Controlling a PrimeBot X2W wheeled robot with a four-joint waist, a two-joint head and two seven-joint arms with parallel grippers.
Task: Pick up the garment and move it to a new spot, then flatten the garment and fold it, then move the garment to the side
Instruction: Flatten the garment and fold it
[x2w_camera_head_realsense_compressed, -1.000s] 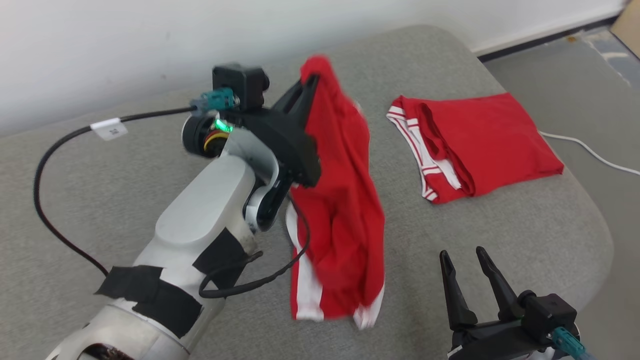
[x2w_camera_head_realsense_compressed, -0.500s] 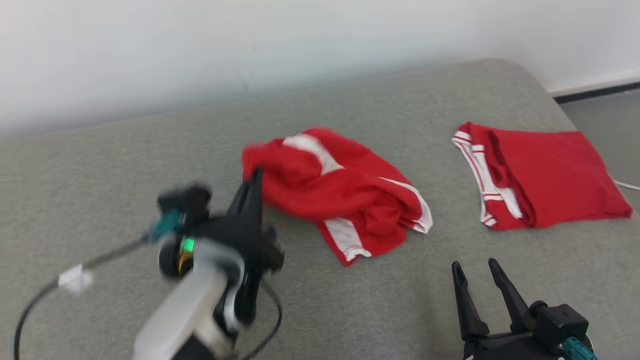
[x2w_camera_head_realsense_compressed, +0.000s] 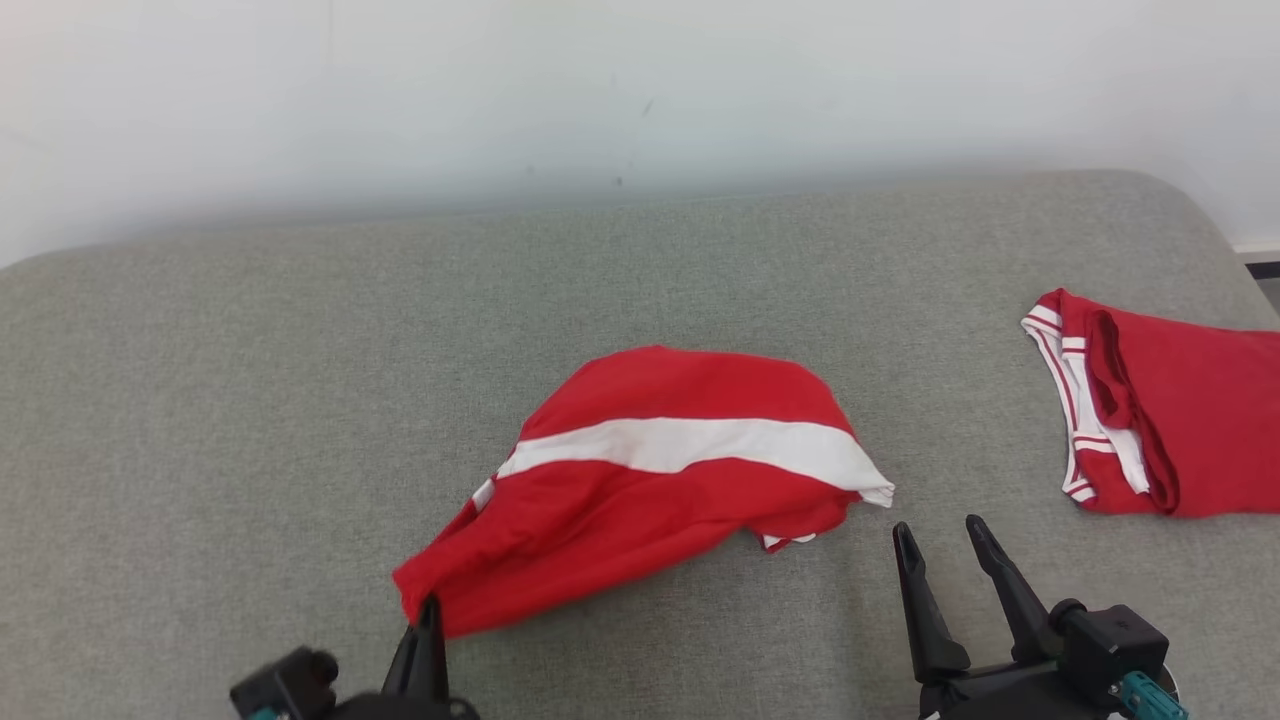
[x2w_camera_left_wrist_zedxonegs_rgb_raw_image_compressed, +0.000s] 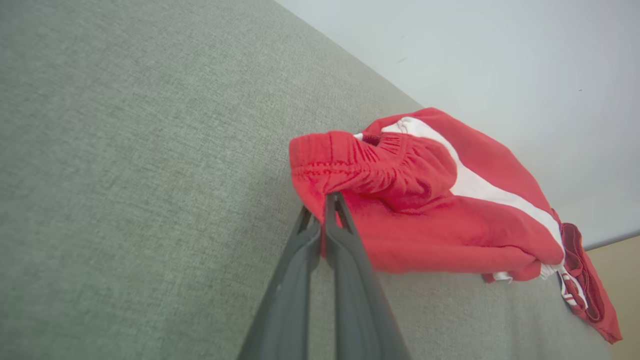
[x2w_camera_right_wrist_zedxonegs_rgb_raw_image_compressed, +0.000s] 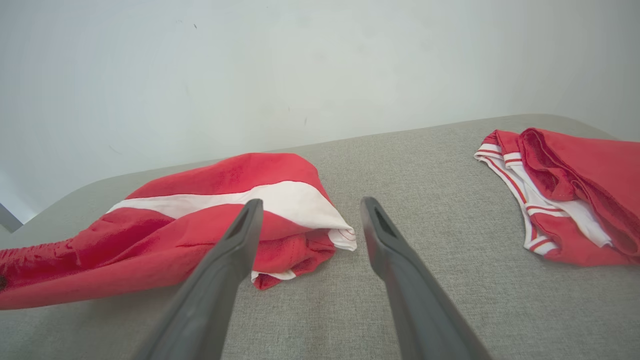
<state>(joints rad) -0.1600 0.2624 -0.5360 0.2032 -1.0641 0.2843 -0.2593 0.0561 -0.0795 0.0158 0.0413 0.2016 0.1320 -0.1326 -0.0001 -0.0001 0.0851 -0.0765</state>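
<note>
Crumpled red shorts with a white side stripe (x2w_camera_head_realsense_compressed: 660, 470) lie mid-way across the grey fabric-covered worktop (x2w_camera_head_realsense_compressed: 250, 400). My left claw (x2w_camera_left_wrist_zedxonegs_rgb_raw_image_compressed: 325, 200), pressed together, pinches their gathered waistband. My right claw (x2w_camera_head_realsense_compressed: 936, 525) stands spread, just beside the hem. A folded red, white-trimmed garment (x2w_camera_head_realsense_compressed: 1190, 420) lies well apart to the right, cut off at the head view's edge. I read the waistband gathers clearly from the left wrist view alone.

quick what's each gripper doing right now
Left gripper: closed, pinching the waistband edge of the red garment.
Right gripper: open, holding nothing, beside the garment.
</note>
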